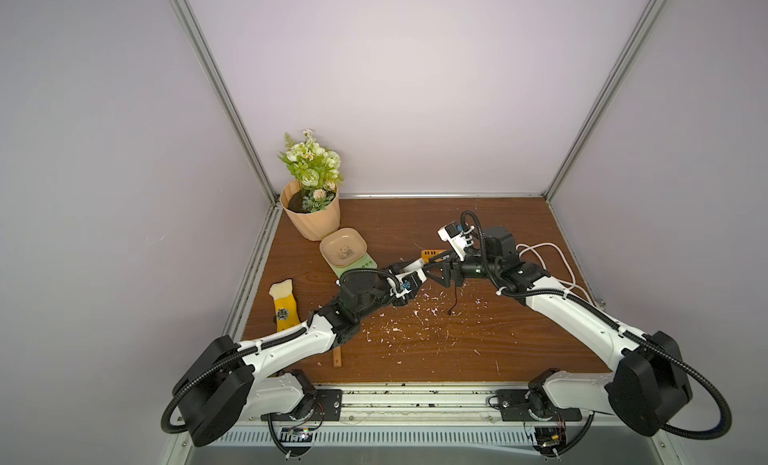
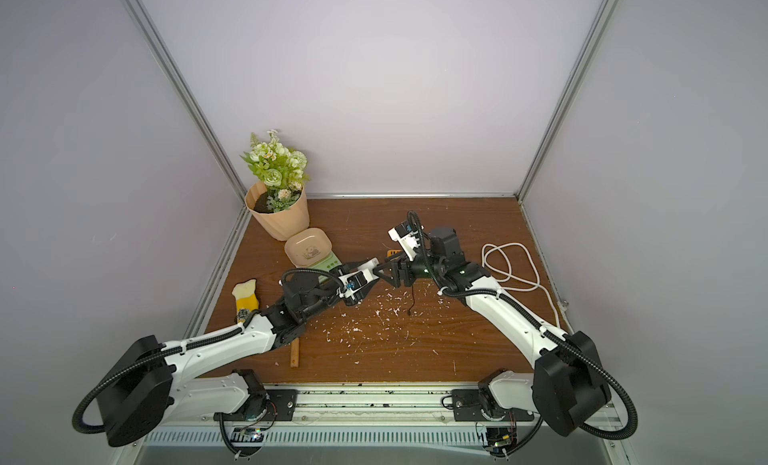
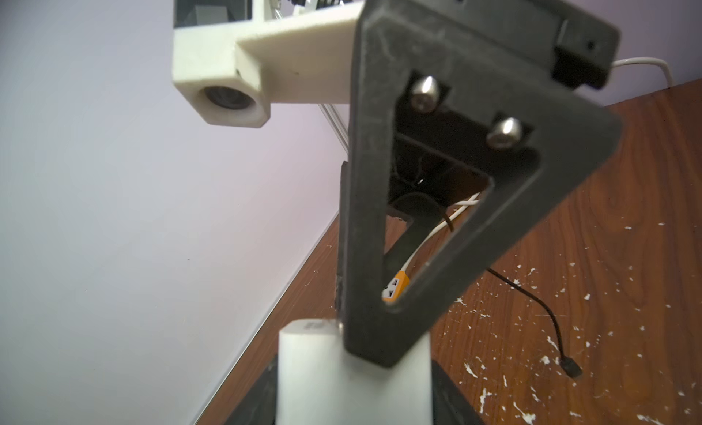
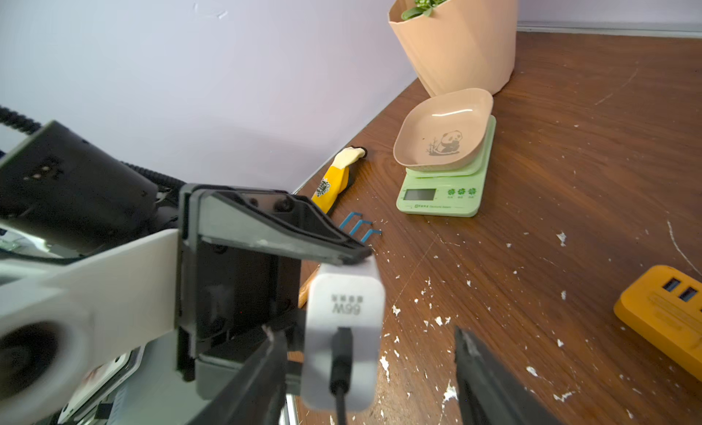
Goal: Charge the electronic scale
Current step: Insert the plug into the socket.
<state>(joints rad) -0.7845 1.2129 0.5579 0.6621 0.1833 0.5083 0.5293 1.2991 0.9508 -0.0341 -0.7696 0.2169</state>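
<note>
The electronic scale [image 1: 358, 266] [image 2: 329, 264] [image 4: 444, 193], pale green with a beige panda tray [image 4: 444, 134], sits at the back left by the pot. Mid-table, my left gripper [image 1: 417, 271] [image 3: 353, 385] is shut on a white charger cube [image 4: 343, 301] [image 3: 353, 366]. A black cable [image 4: 342, 360] is plugged into the cube, and its loose end [image 1: 450, 313] [image 3: 569, 368] dangles over the table. My right gripper [image 1: 428, 272] [image 4: 370, 366] faces the cube, open, with a gap on each side of it.
An orange power strip [image 1: 432, 254] [image 2: 392, 253] [image 4: 661, 316] lies just behind the grippers, its white cord [image 1: 557, 259] looped at the right. A flower pot [image 1: 311, 221], a yellow beer-shaped item [image 1: 284, 305], the blue tines of a small hand rake and a wooden stick [image 1: 336, 357] lie to the left.
</note>
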